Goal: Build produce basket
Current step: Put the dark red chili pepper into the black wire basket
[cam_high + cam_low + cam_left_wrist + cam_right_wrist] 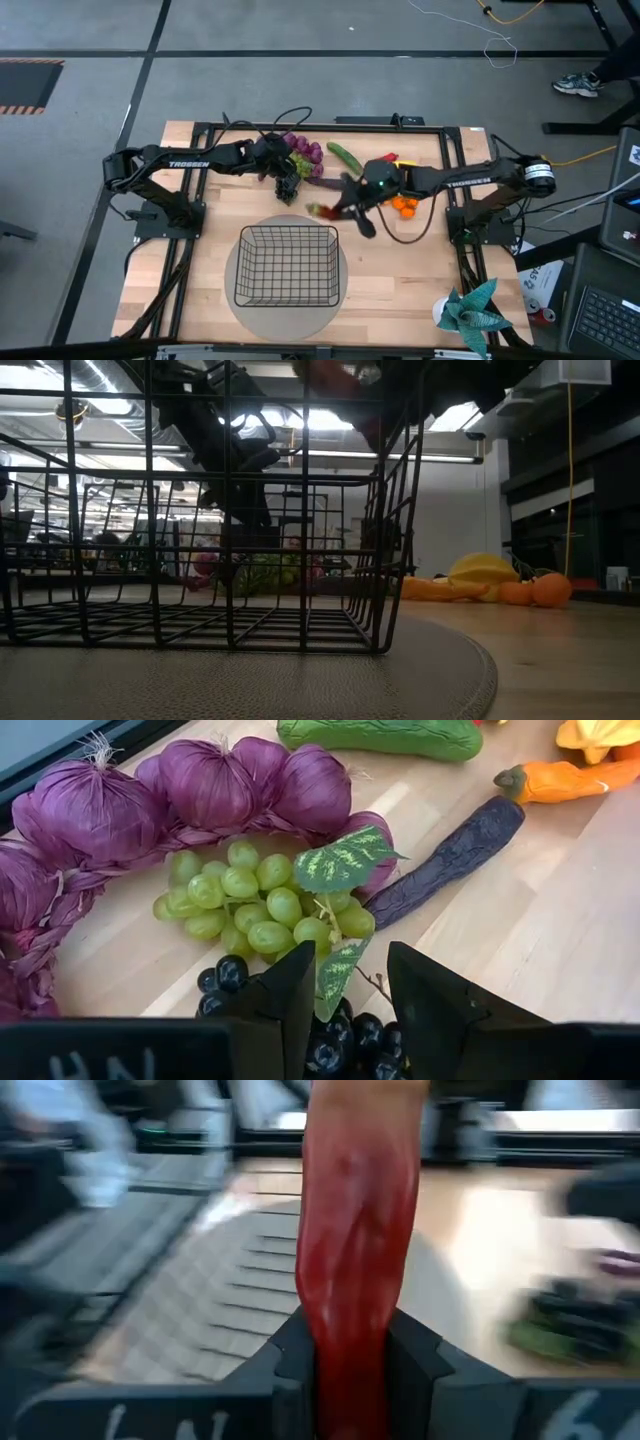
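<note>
The black wire basket point(240, 266) stands on a round grey mat point(287, 322) at the table's near middle. My right gripper point(345, 207) hovers just beyond the basket's far right corner, shut on a red chili point(322, 210). My left gripper point(287, 188) is down at the produce pile by the far edge, part open above a bunch of dark grapes point(345, 1045). Beside them lie green grapes point(250, 905), a string of purple bulbs point(200, 780), a cucumber point(380, 735), a dark eggplant point(450, 855) and a carrot point(560, 780). My left gripper point(350, 1010) comes from above with its two fingers above the dark grapes' top point(335, 1050), a leaf point(335, 975) showing between the fingers. The bunch looks to lie on the table; the fingers hide the contact itself. My right gripper point(352, 1365) pinches the red chili between its two fingers at one end point(352, 1330). The rest of the chili point(360, 1200) sticks out forward past the fingertips, along them. It is lifted clear, above the table near the basket.
Orange fruits and carrots point(403, 205) and a yellow banana point(480, 570) lie under the right arm, right of the basket. A teal paper plant point(470, 312) stands at the near right corner. Bare wood lies left and right of the mat.
</note>
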Robot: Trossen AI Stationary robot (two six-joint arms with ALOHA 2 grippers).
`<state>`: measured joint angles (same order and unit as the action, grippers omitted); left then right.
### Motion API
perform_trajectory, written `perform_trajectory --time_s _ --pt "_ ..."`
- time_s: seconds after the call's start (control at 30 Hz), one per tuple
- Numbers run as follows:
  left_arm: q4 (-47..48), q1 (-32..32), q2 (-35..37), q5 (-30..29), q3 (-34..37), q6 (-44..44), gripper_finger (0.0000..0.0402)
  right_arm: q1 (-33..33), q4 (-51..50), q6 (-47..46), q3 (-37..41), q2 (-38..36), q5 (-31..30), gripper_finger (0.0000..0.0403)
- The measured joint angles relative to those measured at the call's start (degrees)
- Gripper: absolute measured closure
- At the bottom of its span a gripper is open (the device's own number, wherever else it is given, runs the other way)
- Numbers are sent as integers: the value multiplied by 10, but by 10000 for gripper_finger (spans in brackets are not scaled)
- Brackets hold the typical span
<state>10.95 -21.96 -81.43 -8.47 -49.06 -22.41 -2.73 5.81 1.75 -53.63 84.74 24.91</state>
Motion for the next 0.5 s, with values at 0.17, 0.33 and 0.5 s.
perform_trajectory --time_s 0.17,0.33,0.5 --pt "2 0 0 1 0 3 280 45 22 0 0 24 -33 328" --pt "7 2 0 6 0 18 280 70 70 0 0 46 -62 328" --pt "7 4 0 6 0 18 280 83 109 -42 -1 58 -88 328"
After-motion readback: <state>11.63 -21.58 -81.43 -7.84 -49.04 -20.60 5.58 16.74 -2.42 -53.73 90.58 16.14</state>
